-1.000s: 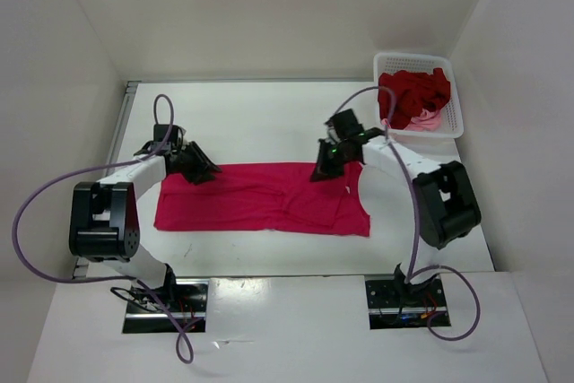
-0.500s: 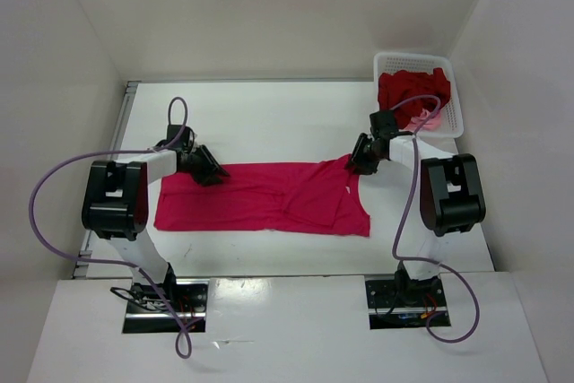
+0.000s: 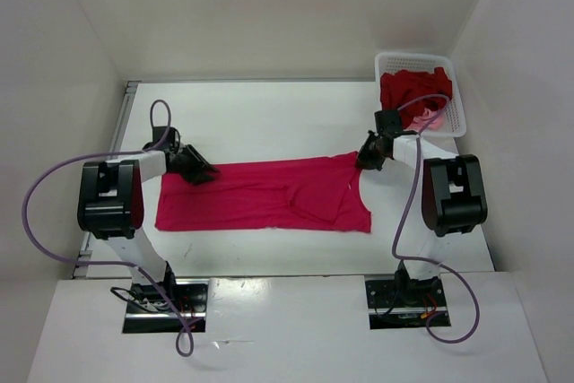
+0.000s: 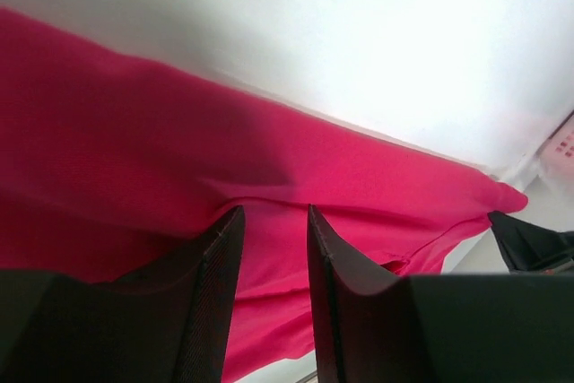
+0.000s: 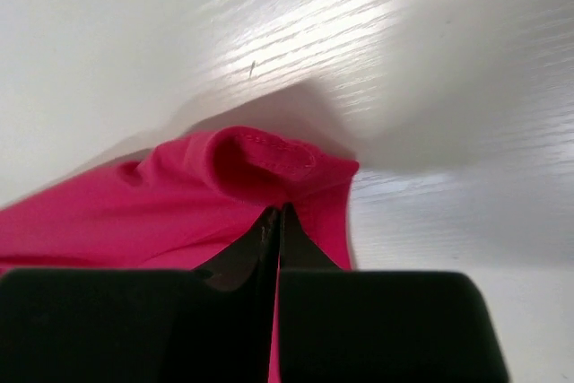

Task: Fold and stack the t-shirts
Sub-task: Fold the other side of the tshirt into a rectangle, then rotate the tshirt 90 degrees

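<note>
The bright magenta-red t-shirt (image 3: 260, 195) lies spread flat and wide across the table. My left gripper (image 3: 199, 170) is at its far left corner. In the left wrist view the left gripper (image 4: 273, 213) has its jaws a little apart, tips down on the cloth (image 4: 134, 132). My right gripper (image 3: 364, 160) is at the shirt's far right corner. In the right wrist view the right gripper (image 5: 278, 210) is shut on a bunched fold of the hem (image 5: 265, 154). The dark crimson shirt (image 3: 413, 91) and a bit of the light pink shirt (image 3: 429, 119) lie in the basket.
The white mesh basket (image 3: 459, 107) stands at the far right corner of the table. White walls enclose the table on the left, back and right. Both arms' purple cables loop beside their bases.
My right gripper has moved right from the right part of the shirt's far edge, drawing that corner outward. My left gripper has shifted slightly left. The shirt lies more stretched out.
</note>
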